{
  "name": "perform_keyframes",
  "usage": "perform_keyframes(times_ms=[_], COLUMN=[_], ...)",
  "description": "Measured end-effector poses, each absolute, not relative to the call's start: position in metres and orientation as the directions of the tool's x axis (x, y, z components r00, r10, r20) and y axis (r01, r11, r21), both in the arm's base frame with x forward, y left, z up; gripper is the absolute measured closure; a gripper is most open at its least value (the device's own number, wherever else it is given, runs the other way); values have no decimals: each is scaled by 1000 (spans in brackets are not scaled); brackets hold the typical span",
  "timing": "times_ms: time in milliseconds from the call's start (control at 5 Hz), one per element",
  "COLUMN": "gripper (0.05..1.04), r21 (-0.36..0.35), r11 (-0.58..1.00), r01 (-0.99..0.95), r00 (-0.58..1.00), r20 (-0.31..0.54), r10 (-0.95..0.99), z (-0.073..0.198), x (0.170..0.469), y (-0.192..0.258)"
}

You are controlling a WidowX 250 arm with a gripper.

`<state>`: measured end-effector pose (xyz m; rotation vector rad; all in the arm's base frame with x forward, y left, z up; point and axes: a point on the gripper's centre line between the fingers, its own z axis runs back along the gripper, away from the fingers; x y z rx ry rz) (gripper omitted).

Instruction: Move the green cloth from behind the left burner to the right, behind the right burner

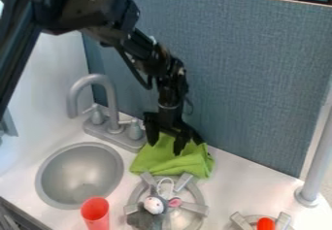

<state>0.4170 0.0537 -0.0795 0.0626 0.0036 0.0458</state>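
Observation:
The black gripper [165,149] hangs down near the back panel, right of the faucet, with its fingers spread apart. Below and between them lies a rumpled green cloth [170,163], touching or nearly touching the fingertips. Part of the cloth's back is hidden behind the gripper. The cloth rests on the white counter, just behind a grey burner.
A grey plush toy [154,205] lies on the burner [199,208]. The sink [79,175] and faucet [110,98] are to the left, with a red cup [95,213] at the front. An orange-red object [266,223] sits on another burner, near a grey post [318,161].

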Motion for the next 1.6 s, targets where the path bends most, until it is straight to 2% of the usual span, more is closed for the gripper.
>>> perform_keyframes(times_ms=[200,400,600,1000,1200,1400,1600], gripper=[81,81,81,81,81,81,81], r21=[45,23,-35,-117,-161,-199,-191], r11=[999,999,999,989,959,938,920], r01=[-20,-29,-19,94,235,282,342], r00=[1000,1000,998,995,972,959,940], r20=[-22,12,56,53,41,57,44], r10=[21,29,20,-89,-231,-276,-340], z=[-98,-104,-104,-103,-102,-105,-103], x=[417,424,432,428,426,434,431], y=[54,55,43,-17,-82,-112,-131])
